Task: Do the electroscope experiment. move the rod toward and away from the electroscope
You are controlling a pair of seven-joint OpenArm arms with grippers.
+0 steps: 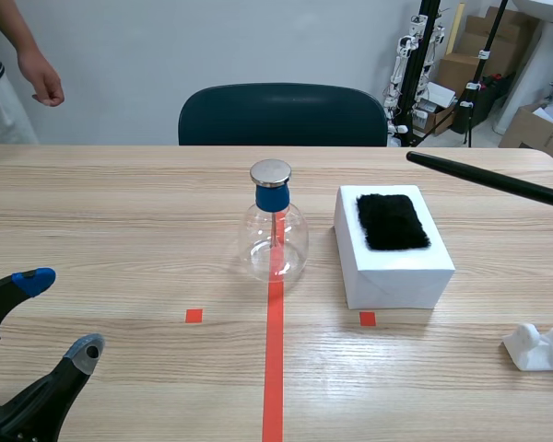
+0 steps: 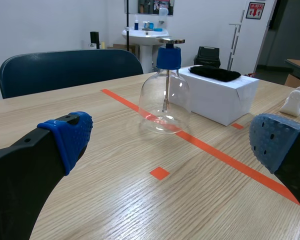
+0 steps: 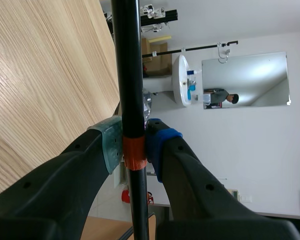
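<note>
The electroscope [image 1: 276,228], a clear glass flask with a blue stopper and a round metal cap, stands on the red tape line at the table's middle; it also shows ahead of my left gripper [image 2: 165,95]. A black rod [image 1: 487,179] comes in from the right, its tip above the table right of the electroscope. My right gripper [image 3: 131,145] is shut on the rod [image 3: 126,65] near an orange band. My left gripper [image 1: 57,313] rests open at the table's near left, holding nothing.
A white box [image 1: 394,253] topped with a black fur pad [image 1: 392,221] stands right of the electroscope. A white crumpled object [image 1: 540,346] lies at the near right. A dark chair [image 1: 282,115] and a person's hand [image 1: 42,83] are at the far side.
</note>
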